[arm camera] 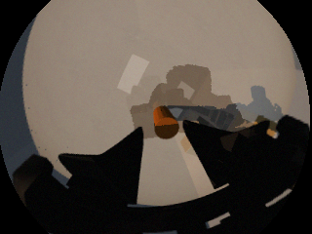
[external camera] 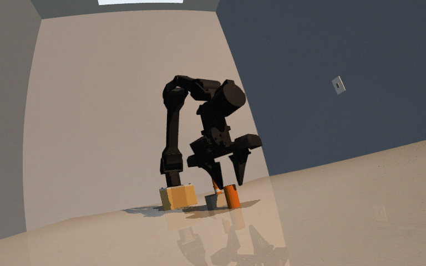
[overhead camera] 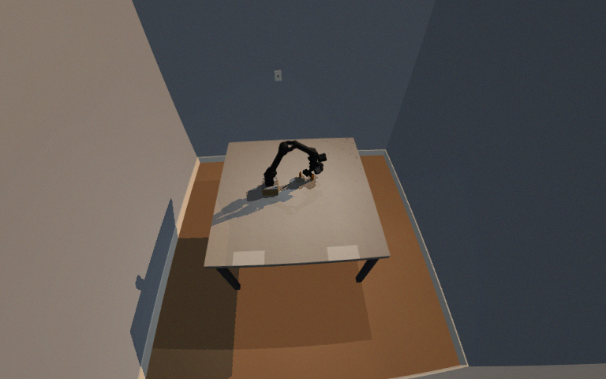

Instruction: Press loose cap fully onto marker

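Note:
The orange cap (overhead camera: 312, 177) (external camera: 231, 197) (arm camera: 166, 128) stands upright on the table. My gripper (external camera: 231, 185) (arm camera: 163, 127) is partly open and empty, pointing down. Its fingertips are just above the cap's top, one to each side in the wrist view; I cannot tell whether they touch it. The orange marker (overhead camera: 300, 174) (external camera: 217, 188) stands upright in the holder block (external camera: 211, 202), behind and left of the cap in the exterior view. A finger hides the marker's upper part there. In the wrist view the marker cannot be made out clearly.
The arm's yellowish base block (overhead camera: 270, 192) (external camera: 180, 197) stands on the table (overhead camera: 304, 223), left of the holder block. The arm arches over from it. The holder and marker are close beside the cap, on the arm base's side. Arm shadows fall around them.

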`<state>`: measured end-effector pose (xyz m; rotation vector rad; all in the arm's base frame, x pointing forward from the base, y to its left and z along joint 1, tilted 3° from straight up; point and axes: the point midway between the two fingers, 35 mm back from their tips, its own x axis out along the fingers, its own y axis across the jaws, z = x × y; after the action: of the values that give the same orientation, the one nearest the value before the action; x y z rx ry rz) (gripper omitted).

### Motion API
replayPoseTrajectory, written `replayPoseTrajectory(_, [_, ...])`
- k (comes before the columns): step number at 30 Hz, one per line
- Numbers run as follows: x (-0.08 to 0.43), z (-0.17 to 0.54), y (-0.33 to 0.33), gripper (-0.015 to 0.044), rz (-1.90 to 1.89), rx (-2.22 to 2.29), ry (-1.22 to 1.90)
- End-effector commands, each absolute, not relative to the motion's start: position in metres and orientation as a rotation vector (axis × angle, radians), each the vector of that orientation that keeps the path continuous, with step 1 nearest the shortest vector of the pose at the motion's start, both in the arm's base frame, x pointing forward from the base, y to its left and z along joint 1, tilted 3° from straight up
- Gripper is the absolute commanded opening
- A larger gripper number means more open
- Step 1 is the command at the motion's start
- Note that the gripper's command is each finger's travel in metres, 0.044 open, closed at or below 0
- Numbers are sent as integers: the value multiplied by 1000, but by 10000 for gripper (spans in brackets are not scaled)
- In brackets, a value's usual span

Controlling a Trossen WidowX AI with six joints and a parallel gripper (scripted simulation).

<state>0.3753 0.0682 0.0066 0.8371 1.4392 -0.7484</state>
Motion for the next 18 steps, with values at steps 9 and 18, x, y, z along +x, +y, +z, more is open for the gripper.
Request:
replayPoseTrajectory(9, [372,-15,69,248,-759,836,1443])
replayPoseTrajectory(18, [371,-25,69,222,-759,836,1443])
